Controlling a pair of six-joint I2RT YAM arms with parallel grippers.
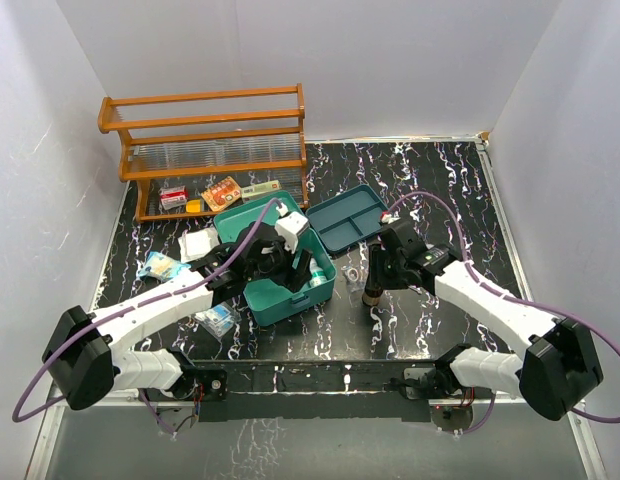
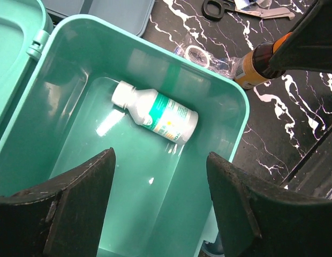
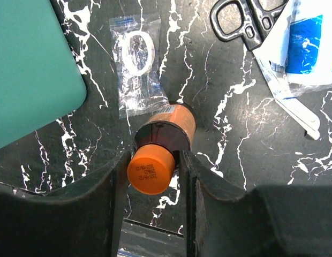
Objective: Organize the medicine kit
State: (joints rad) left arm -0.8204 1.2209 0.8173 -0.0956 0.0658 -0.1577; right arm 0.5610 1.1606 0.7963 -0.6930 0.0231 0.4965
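Observation:
The teal-green medicine kit [image 1: 273, 300] lies open in the middle, its lid [image 1: 240, 215] folded back. In the left wrist view a white bottle with a green label [image 2: 155, 111] lies inside the kit [image 2: 230, 123]. My left gripper [image 2: 160, 182] hangs open and empty just above the kit's inside. My right gripper [image 3: 151, 171] is shut on a brown bottle with an orange cap [image 3: 160, 144], gripping at the cap. It holds the bottle upright near the tabletop, right of the kit [image 3: 32, 64]. The bottle also shows in the top view [image 1: 371, 296].
A brown wooden rack [image 1: 205, 140] stands at the back left, with small boxes [image 1: 222, 193] under it. A dark teal tray [image 1: 350, 215] lies behind the kit. Packets [image 1: 160, 265] lie to the kit's left. A bagged ring [image 3: 135, 59], scissors [image 3: 251, 21] and a white-blue packet [image 3: 305, 43] lie by the bottle.

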